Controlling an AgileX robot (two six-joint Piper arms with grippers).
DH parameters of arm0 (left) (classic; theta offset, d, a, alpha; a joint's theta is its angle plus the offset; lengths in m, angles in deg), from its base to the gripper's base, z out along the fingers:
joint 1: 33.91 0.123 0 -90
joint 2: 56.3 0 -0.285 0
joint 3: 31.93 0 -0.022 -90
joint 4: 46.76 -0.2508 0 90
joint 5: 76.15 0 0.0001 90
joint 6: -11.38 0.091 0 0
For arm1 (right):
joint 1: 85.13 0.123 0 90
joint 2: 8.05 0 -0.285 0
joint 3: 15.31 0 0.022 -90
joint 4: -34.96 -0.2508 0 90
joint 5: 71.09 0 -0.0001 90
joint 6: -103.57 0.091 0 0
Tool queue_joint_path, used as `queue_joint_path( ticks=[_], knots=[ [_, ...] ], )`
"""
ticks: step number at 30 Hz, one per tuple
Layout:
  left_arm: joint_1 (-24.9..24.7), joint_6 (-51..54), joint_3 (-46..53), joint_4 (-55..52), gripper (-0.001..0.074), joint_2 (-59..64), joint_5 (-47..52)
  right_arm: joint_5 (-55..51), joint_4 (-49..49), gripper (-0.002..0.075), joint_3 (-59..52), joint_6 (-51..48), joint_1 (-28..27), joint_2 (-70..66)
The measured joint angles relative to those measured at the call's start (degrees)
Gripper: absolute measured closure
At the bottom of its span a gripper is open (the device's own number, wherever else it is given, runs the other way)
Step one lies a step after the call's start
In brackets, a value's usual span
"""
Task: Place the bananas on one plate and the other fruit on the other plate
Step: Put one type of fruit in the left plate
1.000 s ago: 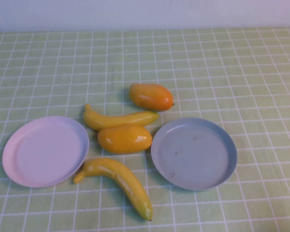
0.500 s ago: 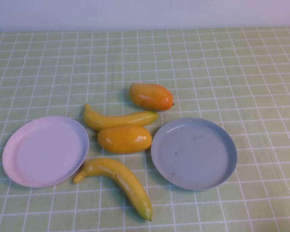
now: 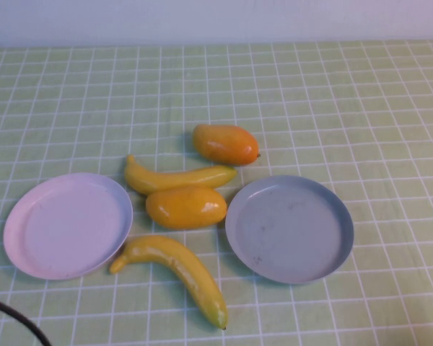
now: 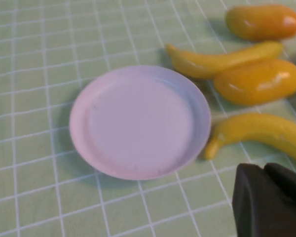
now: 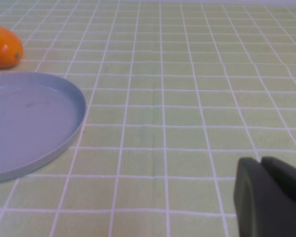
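High view: on the green checked desk (image 3: 361, 101), the pink plate (image 3: 68, 225) is sitting at nine o'clock and the grey-blue plate (image 3: 289, 228) at three o'clock, both bare. Between them the two bananas (image 3: 179, 178) (image 3: 179, 270) and the two orange-yellow fruits (image 3: 226, 144) (image 3: 186, 207) are lying; a dark bit of the left arm is showing at the bottom-left corner.

Left wrist view: the left hand (image 4: 269, 201) is hovering high above the desk, off to the side of the pink plate (image 4: 139, 121), fingers pressed together, holding nothing (one banana (image 4: 259, 134) lying nearest).

Right wrist view: the right hand (image 5: 270, 196) is hanging above bare desk, well apart from the grey-blue plate (image 5: 29, 121), fingers together, gripping nothing.
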Motion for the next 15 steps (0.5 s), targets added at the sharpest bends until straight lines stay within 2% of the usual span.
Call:
queue_joint_path(
  ticks=[5, 8, 12, 15],
  knots=[
    [0.00, 20.29, -8.88, 8.27, 0.0737, 15.34, 10.03, 0.00, 0.00, 0.0741, 0.00, 0.00, 0.00, 0.00],
    [-0.58, 28.46, -12.99, 11.81, 0.0737, 23.91, 11.14, 0.00, 0.00, 0.0741, 0.00, 0.00, 0.00, 0.00],
    [-4.88, 35.05, -19.07, 10.58, 0.0737, 34.62, 10.14, 0.00, 0.00, 0.0741, 0.00, 0.00, 0.00, 0.00],
    [-10.13, 37.10, -25.62, 6.37, 0.0737, 43.57, 11.22, 0.00, 0.00, 0.0741, 0.00, 0.00, 0.00, 0.00]
  ],
)
